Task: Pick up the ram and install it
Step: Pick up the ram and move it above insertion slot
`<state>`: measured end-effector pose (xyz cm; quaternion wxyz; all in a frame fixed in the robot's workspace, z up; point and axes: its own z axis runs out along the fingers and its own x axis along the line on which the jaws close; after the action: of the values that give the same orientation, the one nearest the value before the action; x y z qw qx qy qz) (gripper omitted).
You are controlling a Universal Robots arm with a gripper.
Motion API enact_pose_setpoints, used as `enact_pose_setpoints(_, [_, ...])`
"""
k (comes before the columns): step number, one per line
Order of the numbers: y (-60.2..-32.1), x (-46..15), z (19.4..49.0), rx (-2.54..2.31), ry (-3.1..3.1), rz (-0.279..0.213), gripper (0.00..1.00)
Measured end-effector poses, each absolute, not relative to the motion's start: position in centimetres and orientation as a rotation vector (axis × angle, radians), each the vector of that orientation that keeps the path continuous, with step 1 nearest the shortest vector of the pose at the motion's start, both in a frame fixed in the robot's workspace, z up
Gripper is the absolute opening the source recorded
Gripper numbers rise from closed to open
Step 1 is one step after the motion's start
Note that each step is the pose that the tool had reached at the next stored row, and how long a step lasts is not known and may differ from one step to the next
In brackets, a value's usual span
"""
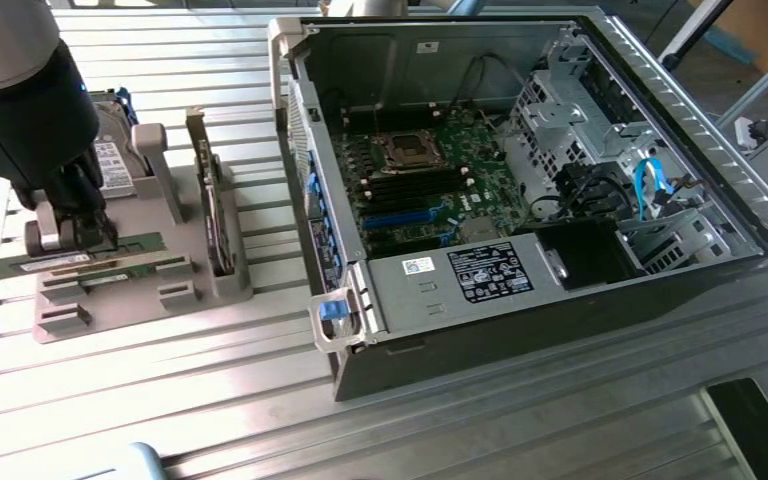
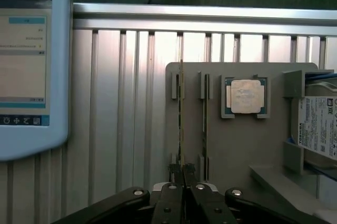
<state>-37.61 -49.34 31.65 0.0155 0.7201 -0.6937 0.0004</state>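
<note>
Observe the gripper [image 1: 84,243] at the exterior view's left, raised above the grey holder [image 1: 131,300] that stands on the slatted table [image 1: 224,400]. In the wrist view, its jaws [image 2: 182,174] are closed on the top edge of the ram [image 2: 180,108], which is lifted out of the slot nearest the holder's border. A second stick [image 2: 205,124] sits in the neighbouring slot, parallel and just beside the first.

Note that the ram [image 1: 137,243] hangs in the gripper above the holder, well apart from the open computer case [image 1: 491,300]. The holder [image 2: 242,150] also carries a processor [image 2: 245,97], a hard drive [image 2: 318,129] and an upright expansion card [image 1: 204,190]. The motherboard [image 1: 418,190] lies exposed inside the case.
</note>
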Motion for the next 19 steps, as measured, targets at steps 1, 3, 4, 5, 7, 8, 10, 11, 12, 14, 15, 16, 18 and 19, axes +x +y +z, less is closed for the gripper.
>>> enact_pose_setpoints(1, [-49.3,-37.6,31.8,2.24,-2.158,0.001,0.12])
enact_pose_setpoints(3, [-49.3,-37.6,32.2,2.24,-2.158,0.001,0.12])
enact_pose_setpoints(4, [-49.3,-37.6,32.3,2.24,-2.158,0.001,0.12])
enact_pose_setpoints(5, [-49.3,-37.6,32.5,2.24,-2.158,0.001,0.12])
enact_pose_setpoints(7, [-49.3,-37.6,32.9,2.24,-2.158,0.001,0.12])
enact_pose_setpoints(8, [-49.3,-37.6,33.1,2.24,-2.158,0.001,0.12])
enact_pose_setpoints(10, [-49.3,-37.6,33.4,2.24,-2.158,0.001,0.12])
enact_pose_setpoints(11, [-49.3,-37.6,33.6,2.24,-2.158,0.001,0.12])
enact_pose_setpoints(12, [-49.3,-37.6,33.8,2.24,-2.158,0.001,0.12])
enact_pose_setpoints(14, [-49.3,-37.6,34.2,2.24,-2.158,0.001,0.12])
enact_pose_setpoints(15, [-49.3,-37.6,34.5,2.24,-2.158,0.001,0.12])
enact_pose_setpoints(16, [-49.3,-37.6,34.8,2.24,-2.158,0.001,0.12])
enact_pose_setpoints(18, [-49.3,-37.6,35.2,2.24,-2.158,0.001,0.12])
enact_pose_setpoints(19, [-49.3,-37.6,35.5,2.24,-2.158,0.001,0.12])
